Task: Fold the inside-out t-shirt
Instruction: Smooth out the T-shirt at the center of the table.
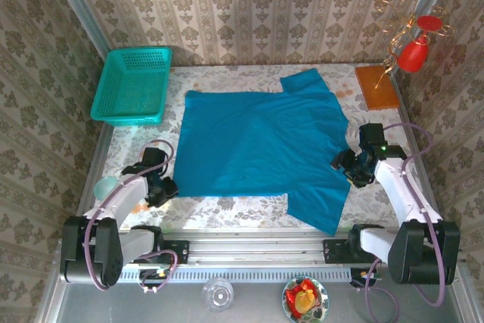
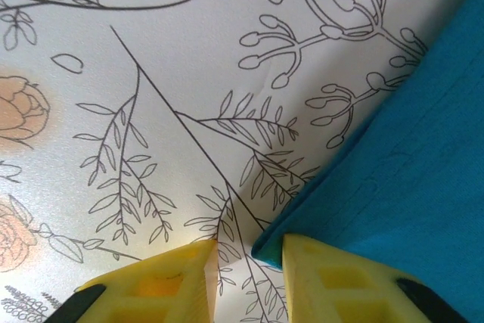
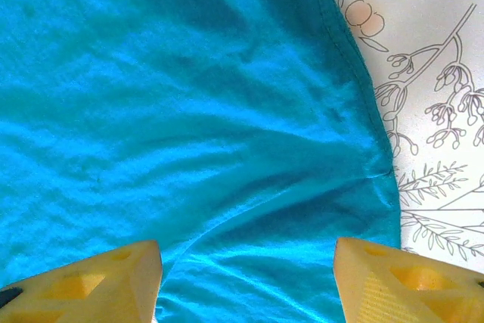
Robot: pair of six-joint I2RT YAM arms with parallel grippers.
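Seen from above, the t-shirt (image 1: 261, 145) lies spread flat on the table (image 1: 227, 208) between both arms. The left gripper (image 1: 160, 185) sits at its near left corner and the right gripper (image 1: 349, 166) at its right edge.

At the left wrist, the fingers (image 2: 151, 289) stand narrowly apart. The t-shirt's corner lies just ahead of the gap, and the cloth runs off to their right.

At the right wrist, the fingers (image 3: 98, 281) are spread wide. The t-shirt lies under and ahead of them, its hem curving past the right finger.
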